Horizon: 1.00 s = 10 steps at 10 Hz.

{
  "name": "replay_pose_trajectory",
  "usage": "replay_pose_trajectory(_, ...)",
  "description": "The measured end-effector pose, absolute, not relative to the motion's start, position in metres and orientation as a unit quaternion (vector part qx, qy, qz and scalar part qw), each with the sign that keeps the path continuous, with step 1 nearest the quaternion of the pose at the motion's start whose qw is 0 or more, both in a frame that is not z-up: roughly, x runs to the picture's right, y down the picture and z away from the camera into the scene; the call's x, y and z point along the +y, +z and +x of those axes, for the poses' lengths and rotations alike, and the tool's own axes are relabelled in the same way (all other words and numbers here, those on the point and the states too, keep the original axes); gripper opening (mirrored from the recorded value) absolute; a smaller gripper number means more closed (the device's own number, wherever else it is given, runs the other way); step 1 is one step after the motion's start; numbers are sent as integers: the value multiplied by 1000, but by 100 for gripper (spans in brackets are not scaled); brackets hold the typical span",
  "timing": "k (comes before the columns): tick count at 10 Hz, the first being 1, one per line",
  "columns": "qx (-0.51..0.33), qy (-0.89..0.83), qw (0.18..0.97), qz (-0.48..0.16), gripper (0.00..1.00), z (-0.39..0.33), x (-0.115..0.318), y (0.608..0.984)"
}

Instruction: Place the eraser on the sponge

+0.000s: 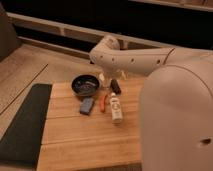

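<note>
The eraser (115, 86) is a small black block lying on the wooden table (90, 140), just right of the black bowl. The sponge (86, 105), a flat blue-grey pad, lies in front of the bowl, a short way left of and nearer than the eraser. My gripper (111, 77) hangs from the end of the white arm (135, 60), right behind and above the eraser and partly hidden by the arm. I cannot make out whether it touches the eraser.
A black bowl (85, 84) stands behind the sponge. A thin orange-red tool (104, 103) and a white bottle (116, 108) lie between the sponge and my body. A large dark mat (24, 125) lies along the table's left edge. My white body (175, 120) fills the right.
</note>
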State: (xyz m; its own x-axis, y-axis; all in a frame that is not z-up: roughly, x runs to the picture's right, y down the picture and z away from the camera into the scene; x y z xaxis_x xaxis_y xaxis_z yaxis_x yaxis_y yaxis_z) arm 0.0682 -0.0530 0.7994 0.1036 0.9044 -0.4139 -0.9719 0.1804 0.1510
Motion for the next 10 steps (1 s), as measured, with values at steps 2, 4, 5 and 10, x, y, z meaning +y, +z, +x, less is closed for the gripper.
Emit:
replay_pose_trajectory(2, 198, 618, 755, -91, 65, 81, -63, 816)
replay_pose_trajectory(4, 191, 606, 764, -109, 65, 91, -62, 826)
replay_pose_trajectory(5, 187, 603, 767, -116, 65, 97, -62, 830)
replay_pose_trajectory(10, 189, 593, 777, -94, 65, 104, -65, 833)
